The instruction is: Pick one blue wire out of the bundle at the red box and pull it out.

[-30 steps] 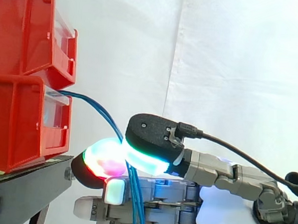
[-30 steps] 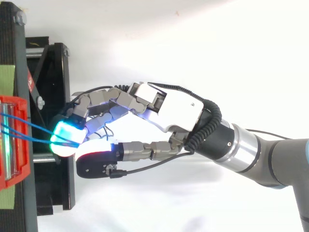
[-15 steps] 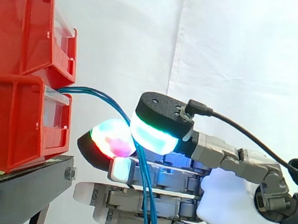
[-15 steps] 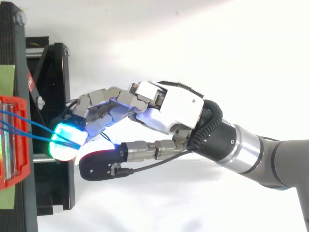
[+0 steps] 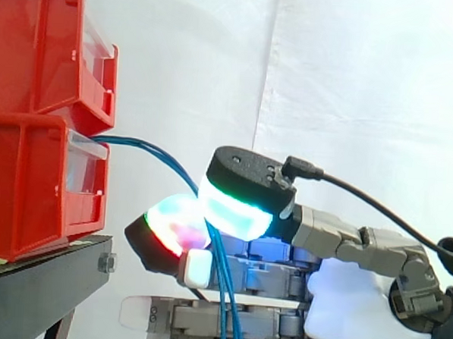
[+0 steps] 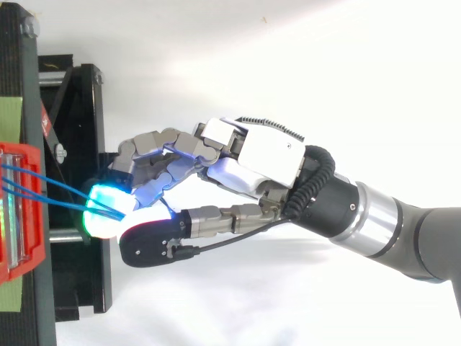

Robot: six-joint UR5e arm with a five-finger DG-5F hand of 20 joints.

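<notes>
Two red bins are stacked at the left, and blue wires (image 5: pixel 148 145) leave the front of the lower red bin (image 5: pixel 28 189). The wires arc right and down into my hand (image 5: pixel 340 312), then hang below it. A black thumb pad (image 5: pixel 240 191) glowing green and a finger pad (image 5: pixel 174 226) glowing red and green pinch them a short way right of the bin. From above, the blue wires (image 6: pixel 54 189) converge from the red bin (image 6: pixel 21 256) into the cyan-green fingertips (image 6: pixel 106 215) of my hand (image 6: pixel 266 155). More than one wire runs through the pinch.
The bins rest on a black stand (image 5: pixel 38 281) whose frame (image 6: pixel 79 288) lies under the fingertips in the top view. A white curtain hangs behind. The arm comes in from the right.
The hand has risen a little and drawn slightly to the right, away from the bin, keeping its pinch. The blue wires now arc higher out of the bin.
</notes>
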